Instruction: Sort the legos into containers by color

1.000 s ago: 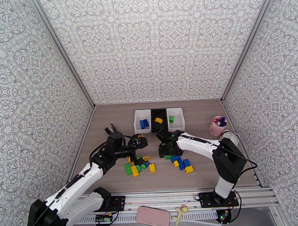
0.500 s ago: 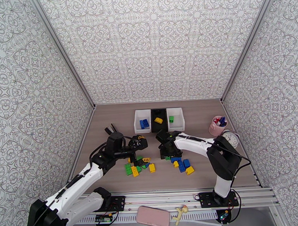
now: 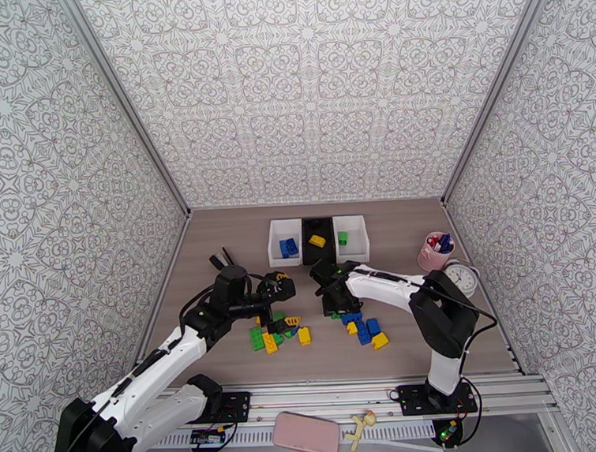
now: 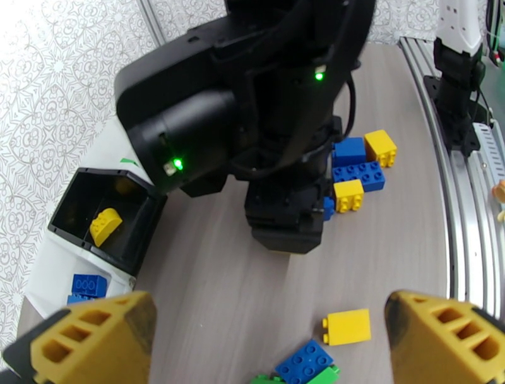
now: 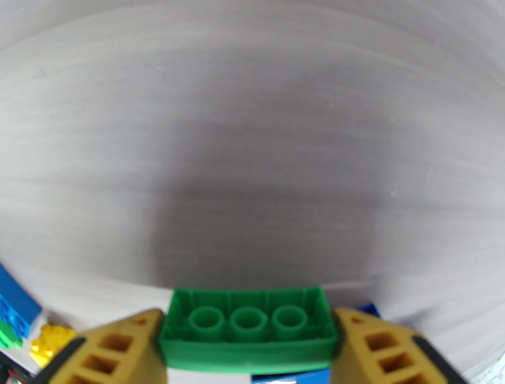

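The left claw [image 4: 265, 316] hangs spread wide above the loose bricks [image 3: 267, 340], free to pick next. The right claw [image 5: 249, 331] appears to pinch a green brick [image 5: 248, 319] by its ends, ready to lift it. Farther back, the three bins [image 3: 276, 228] wait, partly filled.

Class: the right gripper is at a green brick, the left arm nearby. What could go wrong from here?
The right gripper holds the green brick by its ends, so it may slip when lifted. A blue brick close by may get dragged along. The open left gripper faces the right arm closely; they might collide.
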{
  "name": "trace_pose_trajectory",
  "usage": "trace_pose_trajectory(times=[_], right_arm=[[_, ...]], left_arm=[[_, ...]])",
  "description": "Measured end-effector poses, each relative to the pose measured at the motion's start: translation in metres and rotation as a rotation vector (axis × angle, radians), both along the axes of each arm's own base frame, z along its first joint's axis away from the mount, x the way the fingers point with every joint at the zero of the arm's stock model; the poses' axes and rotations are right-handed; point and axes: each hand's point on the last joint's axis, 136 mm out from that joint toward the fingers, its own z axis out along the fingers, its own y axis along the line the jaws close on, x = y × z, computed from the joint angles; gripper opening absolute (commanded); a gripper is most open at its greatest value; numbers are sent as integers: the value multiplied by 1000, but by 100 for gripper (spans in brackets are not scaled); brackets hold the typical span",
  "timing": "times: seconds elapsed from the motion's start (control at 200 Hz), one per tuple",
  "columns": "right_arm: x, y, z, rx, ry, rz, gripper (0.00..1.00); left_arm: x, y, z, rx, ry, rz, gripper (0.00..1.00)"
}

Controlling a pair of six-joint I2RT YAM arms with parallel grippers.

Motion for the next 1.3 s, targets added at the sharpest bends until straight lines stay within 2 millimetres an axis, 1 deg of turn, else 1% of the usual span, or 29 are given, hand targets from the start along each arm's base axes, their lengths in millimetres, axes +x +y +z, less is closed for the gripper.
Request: trace_pose_trajectory(times=[0.07,0.15,0.255,0.335,0.425,0.485,0.55,0.63,0.705,0.885,1.0,1.08,1.2,1.3], right_arm=[[2,-2,2,-6,-15,-2,56],[8,-3,10,-4,-53,-4,55],[22,-5,33,35,-140,-18,55],[36,-7,56,75,-227,-36,55],[52,-8,80,121,-317,-45,55],[59,-8,90,143,-358,-45,55],[66,-9,93,156,-382,-48,55],[69,-13,89,152,-381,-57,55],[67,-18,78,135,-363,-64,55],[50,-33,35,64,-259,-69,57],[40,-39,19,36,-211,-63,60],[37,-40,13,26,-190,-61,65],[36,-39,11,25,-182,-48,80],[36,-39,12,23,-186,-36,85]], left_arm=[[0,0,0,0,0,0,100],[0,0,0,-2,0,2,100],[3,0,-2,-10,-3,20,100],[6,1,-2,-19,0,36,100],[11,2,2,-42,2,52,100],[13,2,3,-53,10,56,100],[16,3,1,-59,31,62,100],[19,4,0,-64,54,67,100],[23,6,-1,-69,72,79,100],[26,7,1,-80,85,80,100],[25,5,-3,-86,113,70,100],[24,4,-4,-90,132,65,100],[22,3,-4,-96,143,53,100],[22,3,-4,-98,144,51,100]])
